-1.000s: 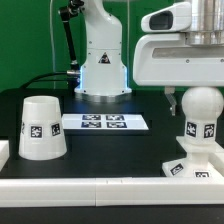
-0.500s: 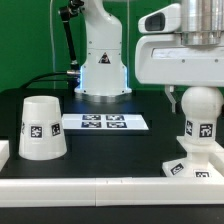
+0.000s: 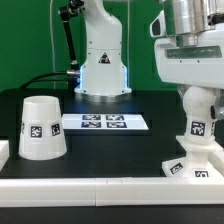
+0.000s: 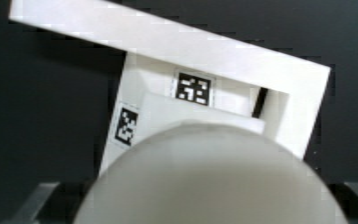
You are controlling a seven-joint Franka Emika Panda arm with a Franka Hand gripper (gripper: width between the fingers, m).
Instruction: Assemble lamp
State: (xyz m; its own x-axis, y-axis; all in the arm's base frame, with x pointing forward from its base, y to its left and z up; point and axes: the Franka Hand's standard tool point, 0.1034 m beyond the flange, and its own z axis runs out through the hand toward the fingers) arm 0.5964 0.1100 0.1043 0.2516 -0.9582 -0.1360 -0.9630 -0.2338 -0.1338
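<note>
Black table (image 3: 110,150) — bulb (image 3: 200,112) upright, neck down on base (image 3: 188,168); hand (image 3: 200,92) state unclear.

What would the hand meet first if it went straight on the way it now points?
The bulb. The hand points straight down right above it, and the bulb's round top fills the wrist view. Whether they already touch cannot be told. The base lies beneath the bulb.
</note>
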